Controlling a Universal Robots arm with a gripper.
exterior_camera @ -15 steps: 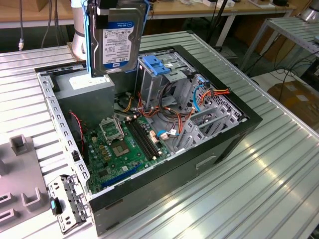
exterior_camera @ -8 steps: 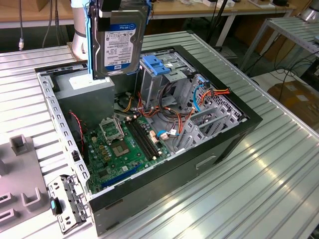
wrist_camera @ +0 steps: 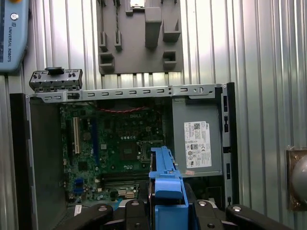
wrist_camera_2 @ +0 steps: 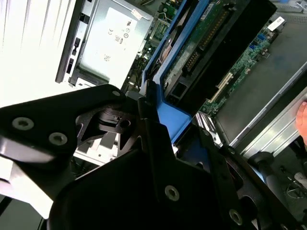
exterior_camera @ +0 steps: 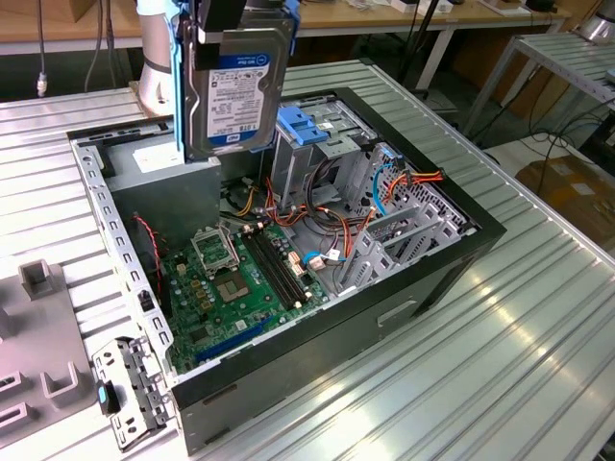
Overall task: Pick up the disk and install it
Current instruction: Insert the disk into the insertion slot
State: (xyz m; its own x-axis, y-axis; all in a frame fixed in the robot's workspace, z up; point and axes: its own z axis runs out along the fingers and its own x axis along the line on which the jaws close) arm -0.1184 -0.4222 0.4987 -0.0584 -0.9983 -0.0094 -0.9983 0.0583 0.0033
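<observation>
The disk (exterior_camera: 235,86) hangs upright above the back of the open computer case (exterior_camera: 413,288), its white and blue label facing the exterior view, with blue carrier rails along its edges. My gripper (exterior_camera: 226,17) is shut on the disk's top end. In the first wrist view the blue carrier (wrist_camera: 165,184) stands edge-on between the black fingers (wrist_camera: 136,213), above the motherboard (wrist_camera: 115,143). The second wrist view shows the disk's circuit-board side (wrist_camera_2: 211,28) and blue rail (wrist_camera_2: 168,120) gripped from both sides.
Inside the case are the grey power-supply box (exterior_camera: 159,158), bundled cables (exterior_camera: 327,216) and a metal drive cage with a blue latch (exterior_camera: 307,130). A grey fixture plate (exterior_camera: 34,336) and a loose bracket (exterior_camera: 130,389) lie on the slatted table at the exterior view's left.
</observation>
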